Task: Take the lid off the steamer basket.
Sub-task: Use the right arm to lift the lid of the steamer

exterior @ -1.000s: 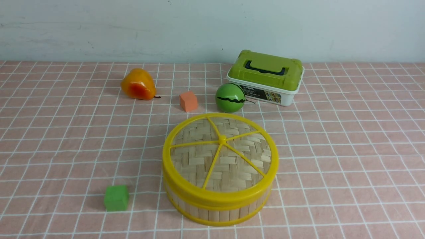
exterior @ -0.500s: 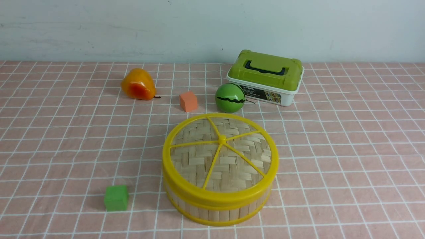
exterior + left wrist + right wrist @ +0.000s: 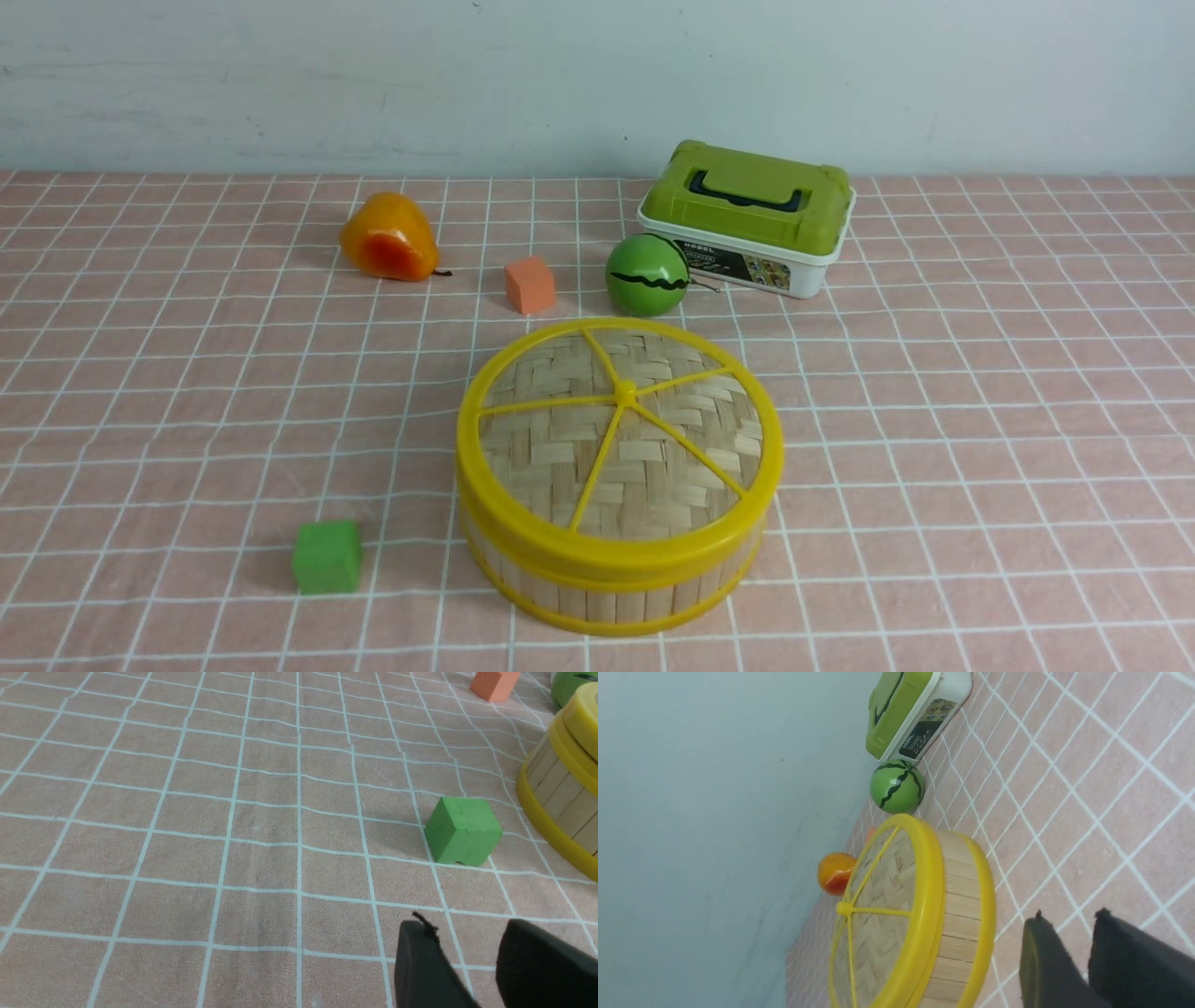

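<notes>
The lid, woven pale bamboo with a yellow rim and spokes, sits shut on the steamer basket at the middle front of the checked cloth. Neither arm shows in the front view. In the right wrist view my right gripper hovers over bare cloth just beside the steamer basket, apart from it and from the lid, its jaws a little apart and empty. My left gripper is open and empty, over the cloth short of the green cube, with the basket wall off to one side.
A green cube lies left of the basket. Behind the basket stand an orange cube, a toy watermelon and a white box with a green handled lid. An orange pear lies at the back left. A wall closes the far side.
</notes>
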Available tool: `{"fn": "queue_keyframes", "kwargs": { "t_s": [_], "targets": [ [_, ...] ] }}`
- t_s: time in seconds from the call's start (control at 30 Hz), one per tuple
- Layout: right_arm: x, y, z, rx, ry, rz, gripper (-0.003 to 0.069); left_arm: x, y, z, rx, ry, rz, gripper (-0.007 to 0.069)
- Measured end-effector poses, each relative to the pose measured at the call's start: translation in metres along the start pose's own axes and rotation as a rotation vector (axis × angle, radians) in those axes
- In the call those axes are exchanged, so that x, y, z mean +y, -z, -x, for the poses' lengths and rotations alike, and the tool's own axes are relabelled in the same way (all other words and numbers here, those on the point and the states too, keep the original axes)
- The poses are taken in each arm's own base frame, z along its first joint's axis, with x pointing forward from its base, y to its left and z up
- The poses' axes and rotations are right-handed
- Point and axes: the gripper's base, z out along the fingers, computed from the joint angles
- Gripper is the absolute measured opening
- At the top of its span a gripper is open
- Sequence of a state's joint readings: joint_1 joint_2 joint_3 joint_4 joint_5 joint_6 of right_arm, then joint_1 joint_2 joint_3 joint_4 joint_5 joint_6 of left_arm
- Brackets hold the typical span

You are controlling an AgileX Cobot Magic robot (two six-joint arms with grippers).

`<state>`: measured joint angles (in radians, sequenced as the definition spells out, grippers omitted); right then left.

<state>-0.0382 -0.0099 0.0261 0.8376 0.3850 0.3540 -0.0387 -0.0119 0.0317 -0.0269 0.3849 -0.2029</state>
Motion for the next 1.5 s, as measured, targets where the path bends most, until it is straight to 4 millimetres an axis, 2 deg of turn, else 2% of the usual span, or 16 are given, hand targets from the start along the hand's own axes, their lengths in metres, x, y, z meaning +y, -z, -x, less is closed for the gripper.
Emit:
{"fn": "queue_keyframes", "kwargs": {
  "t_s": [0.23, 0.33, 0.4, 0.43, 0.47, 0.53, 0.57, 0.67, 0.73, 0.87, 1.07, 1.23, 1.27, 1.33, 1.4, 1.5],
  "targets": [
    [0.0, 0.0, 0.0, -0.004, 0.205, -0.001, 0.0138, 0.0, 0.0, 0.0, 0.0, 0.0, 0.0, 0.0239],
    [0.012, 0.004, 0.0, 0.031, 0.364, 0.016, 0.012, 0.0, 0.0, 0.0, 0.0, 0.0, 0.0, 0.0239],
    [0.042, 0.012, 0.007, 0.068, 0.557, 0.041, 0.0041, 0.0, 0.0, 0.0, 0.0, 0.0, 0.0, 0.0239],
    [0.044, 0.012, 0.008, 0.078, 0.58, 0.034, 0.0034, 0.0, 0.0, 0.0, 0.0, 0.0, 0.0, 0.0239],
    [0.068, 0.014, 0.016, 0.13, 0.699, 0.016, -0.0002, 0.0, 0.0, 0.0, 0.0, 0.0, 0.0, 0.0239],
    [0.101, 0.013, 0.029, 0.226, 0.864, -0.018, -0.002, 0.0, 0.0, 0.0, 0.0, 0.0, 0.0, 0.0239],
    [0.1, 0.011, 0.029, 0.236, 0.872, -0.03, -0.002, 0.0, 0.0, 0.0, 0.0, 0.0, 0.0, 0.0239],
    [0.154, -0.006, 0.055, 0.425, 1.068, -0.071, -0.0021, 0.0, 0.0, 0.0, 0.0, 0.0, 0.0, 0.0239],
    [0.166, -0.013, 0.062, 0.497, 1.124, -0.085, -0.002, 0.0, 0.0, 0.0, 0.0, 0.0, 0.0, 0.0239],
    [0.196, -0.05, 0.086, 0.695, 1.188, -0.149, -0.0013, 0.0, 0.0, 0.0, 0.0, 0.0, 0.0, 0.0239],
    [0.218, -0.108, 0.087, 0.89, 1.208, -0.123, -0.0006, 0.0, 0.0, 0.0, 0.0, 0.0, 0.0, 0.0239],
    [0.231, -0.156, 0.064, 1.0, 1.202, -0.122, -0.0002, 0.0, 0.0, 0.0, 0.0, 0.0, 0.0, 0.0239],
    [0.236, -0.175, 0.05, 1.04, 1.218, -0.135, 0.0001, 0.0, 0.0, 0.0, 0.0, 0.0, 0.0, 0.0239],
    [0.238, -0.185, 0.043, 1.055, 1.232, -0.147, 0.0003, 0.0, 0.0, 0.0, 0.0, 0.0, 0.0, 0.0239],
    [0.245, -0.21, 0.019, 1.09, 1.287, -0.156, 0.0009, 0.0, 0.0, 0.0, 0.0, 0.0, 0.0, 0.0239],
    [0.251, -0.234, -0.003, 1.103, 1.331, -0.168, 0.0017, 0.0, 0.0, 0.0, 0.0, 0.0, 0.0, 0.0239]
  ]
}}
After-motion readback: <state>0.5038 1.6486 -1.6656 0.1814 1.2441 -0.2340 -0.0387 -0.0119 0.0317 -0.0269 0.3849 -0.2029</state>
